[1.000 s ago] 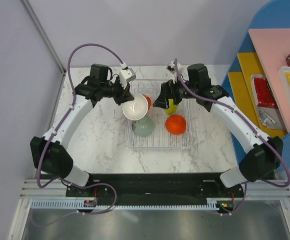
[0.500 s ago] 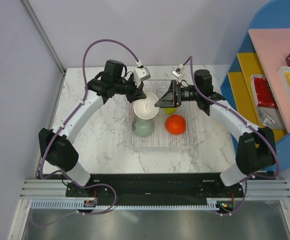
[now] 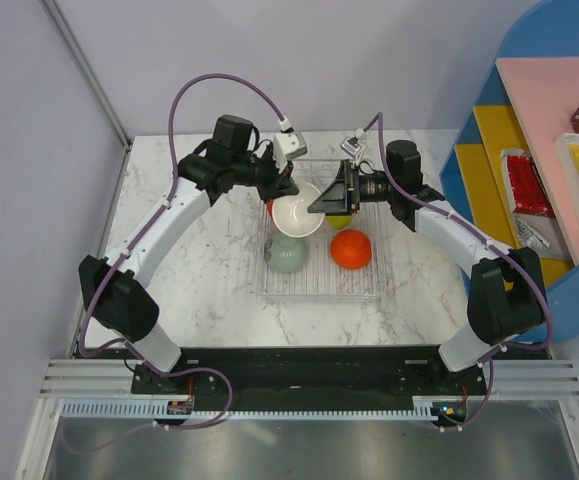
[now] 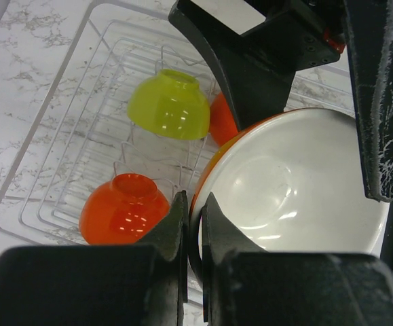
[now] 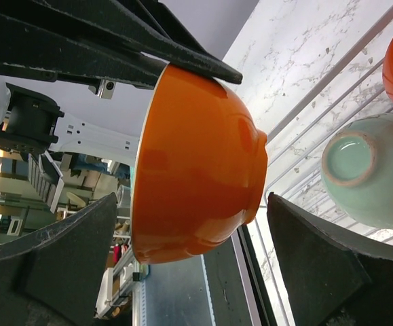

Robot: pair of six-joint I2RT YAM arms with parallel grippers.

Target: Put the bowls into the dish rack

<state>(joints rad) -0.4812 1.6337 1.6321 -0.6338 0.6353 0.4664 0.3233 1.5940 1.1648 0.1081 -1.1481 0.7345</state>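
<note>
Overhead view of two robot arms reaching over a clear dish rack (image 3: 319,285) on a marble-patterned bench (image 3: 189,260). The left gripper (image 3: 283,188) is clamped on the rim of a white bowl (image 3: 297,213) that is orange outside. One finger is inside the bowl and one outside, and they hold it tilted in the air above the far left part of the rack. The right gripper (image 3: 331,197) has its jaws wide apart, one on either side of the same bowl; whether they touch it cannot be told. Four bowls already sit upside down in the rack. A mint bowl (image 3: 287,255) is just below the held one, a red-orange bowl (image 3: 351,249) is near the middle, another is mostly hidden under the held one, and a lime-green bowl (image 3: 341,221) is half hidden under the right gripper.

The held bowl looks hard, rigid and glossy, so it is probably light but slippery, and likely to chip if dropped. A pinch on the rim gives little contact, so the bowl could swivel. A hold across the wall, from rim to foot ring, would seem steadier. The rack looks thin and light and might slide if pushed.

No brand, label or writing shows on the bowls or the rack. Packets on the coloured shelf (image 3: 534,95) at the right carry print too small to read.
</note>
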